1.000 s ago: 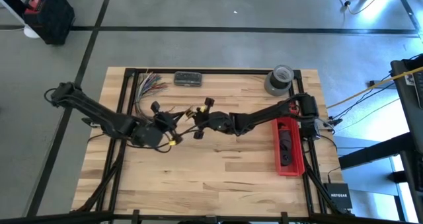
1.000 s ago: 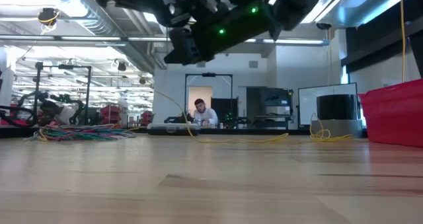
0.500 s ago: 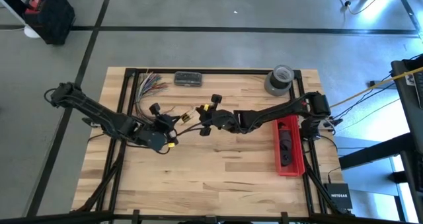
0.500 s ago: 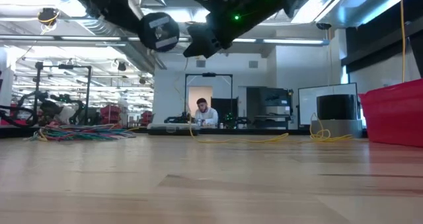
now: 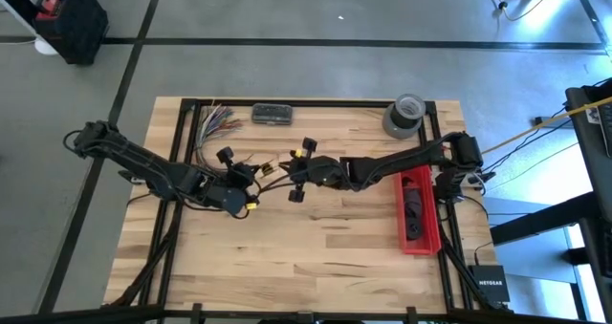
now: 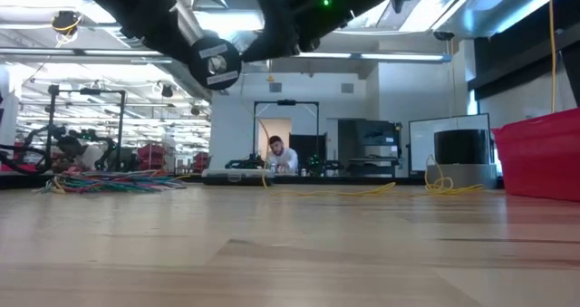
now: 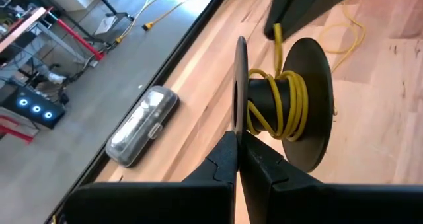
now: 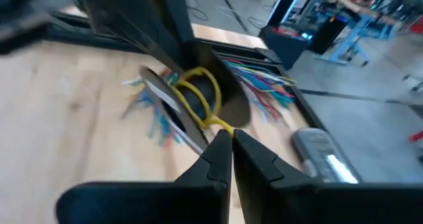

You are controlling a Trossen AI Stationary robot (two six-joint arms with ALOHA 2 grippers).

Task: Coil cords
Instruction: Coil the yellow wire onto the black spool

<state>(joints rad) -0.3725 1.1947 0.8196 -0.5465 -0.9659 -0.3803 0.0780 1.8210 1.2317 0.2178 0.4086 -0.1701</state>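
Right wrist view: my right gripper [image 8: 231,137], pinched on the yellow cord [image 8: 198,85], has risen and swung across the spool [image 7: 284,105], laying another turn. My left gripper [image 7: 236,145] stays clamped on the spool's flange above the table [image 5: 325,238]; loose cord remains.

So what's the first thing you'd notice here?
The black spool wound with yellow cord, held up over the middle of the wooden table by the left pincer, shut on its rim. The right pincer pinches the cord right beside it. A bright red bin sits at the table's right edge.
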